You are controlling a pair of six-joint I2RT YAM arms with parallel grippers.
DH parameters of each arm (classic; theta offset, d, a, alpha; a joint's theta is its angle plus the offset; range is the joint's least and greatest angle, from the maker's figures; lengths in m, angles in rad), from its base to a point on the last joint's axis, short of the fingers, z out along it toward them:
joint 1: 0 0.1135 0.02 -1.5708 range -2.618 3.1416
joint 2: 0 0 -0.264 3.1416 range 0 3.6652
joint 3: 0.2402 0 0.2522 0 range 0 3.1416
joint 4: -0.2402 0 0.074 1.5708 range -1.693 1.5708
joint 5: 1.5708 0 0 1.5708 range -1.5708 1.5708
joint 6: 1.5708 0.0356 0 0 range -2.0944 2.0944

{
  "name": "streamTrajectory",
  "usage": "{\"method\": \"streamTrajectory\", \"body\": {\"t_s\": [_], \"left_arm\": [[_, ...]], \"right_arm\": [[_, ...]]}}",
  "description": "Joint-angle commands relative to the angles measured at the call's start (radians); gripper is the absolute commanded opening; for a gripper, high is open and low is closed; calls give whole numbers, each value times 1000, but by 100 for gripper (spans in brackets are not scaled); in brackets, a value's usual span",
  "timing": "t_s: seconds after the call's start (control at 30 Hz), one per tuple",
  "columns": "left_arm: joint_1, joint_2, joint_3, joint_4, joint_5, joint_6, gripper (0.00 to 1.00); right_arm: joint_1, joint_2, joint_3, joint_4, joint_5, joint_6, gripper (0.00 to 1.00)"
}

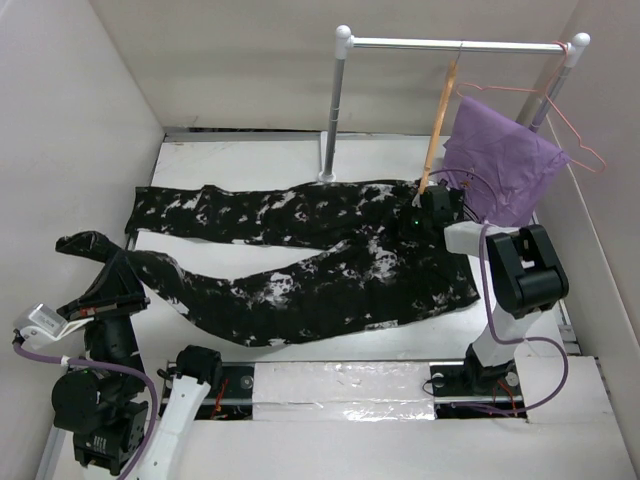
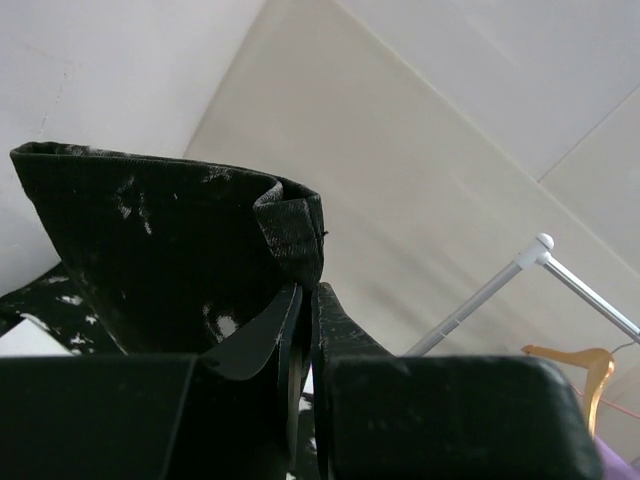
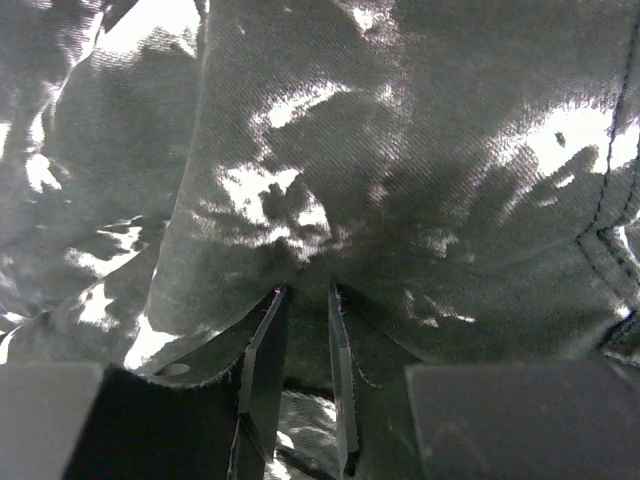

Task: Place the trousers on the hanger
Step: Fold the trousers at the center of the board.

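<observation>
The trousers [image 1: 300,270], black with white blotches, lie spread across the table, legs pointing left and waist to the right. My left gripper [image 1: 107,262] is shut on the hem of the near leg and holds it raised; the left wrist view shows the jaws [image 2: 308,290] pinching that cuff [image 2: 150,240]. My right gripper [image 1: 418,222] presses down at the waist end, its jaws [image 3: 303,292] still part open on the fabric [image 3: 400,150]. The tan wooden hanger [image 1: 440,120] hangs from the rail just above the right gripper and also shows in the left wrist view [image 2: 590,365].
A metal clothes rail [image 1: 460,44] stands at the back right on a post [image 1: 332,110]. A purple cloth [image 1: 500,165] hangs there on a pink wire hanger [image 1: 575,135]. White walls close in on the left, back and right.
</observation>
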Motion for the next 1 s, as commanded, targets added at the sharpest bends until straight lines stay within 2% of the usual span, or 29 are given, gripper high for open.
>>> {"method": "streamTrajectory", "body": {"t_s": [0.0,0.1,0.23,0.27,0.3,0.33,0.37,0.47,0.5,0.57,0.6,0.63,0.77,0.8,0.87,0.9,0.97], "left_arm": [[-18,-27,-10,70,-15,22,0],[-28,-52,-42,96,-19,27,0],[-49,-61,-85,117,-5,27,0],[-49,-65,-97,123,-7,27,0],[-63,-64,-103,129,-7,28,0],[-73,-64,-99,129,-13,37,0],[-89,-62,-93,128,-24,39,0],[-98,-76,-82,132,-50,42,0],[-98,-99,-88,136,-42,42,0],[-110,-113,-97,128,-44,40,0],[-110,-119,-108,126,-45,39,0],[-120,-124,-113,128,-45,37,0],[-153,-131,-102,126,-67,42,0],[-153,-134,-103,126,-70,42,0],[-172,-141,-105,129,-74,45,0],[-172,-141,-103,129,-79,46,0],[-181,-144,-102,125,-87,46,0]], "right_arm": [[71,55,42,130,-55,58,29],[82,96,126,118,-100,44,30],[72,1,142,45,-10,-12,36],[63,-82,125,29,11,-17,42],[54,-129,75,-9,29,-22,52],[45,-179,41,-27,66,-17,53],[36,-277,3,-47,92,-5,60],[13,-433,-165,-161,236,67,60],[13,-555,-215,-191,271,90,56],[3,-679,-339,-239,348,161,46],[-12,-800,-364,-314,364,179,11],[-24,-860,-386,-351,397,201,0],[-63,-1103,-462,-529,451,276,0],[-75,-1134,-472,-576,456,279,23],[-128,-1186,-484,-621,462,277,46],[-147,-1192,-492,-624,445,268,64],[-190,-1188,-495,-623,401,265,66]]}}
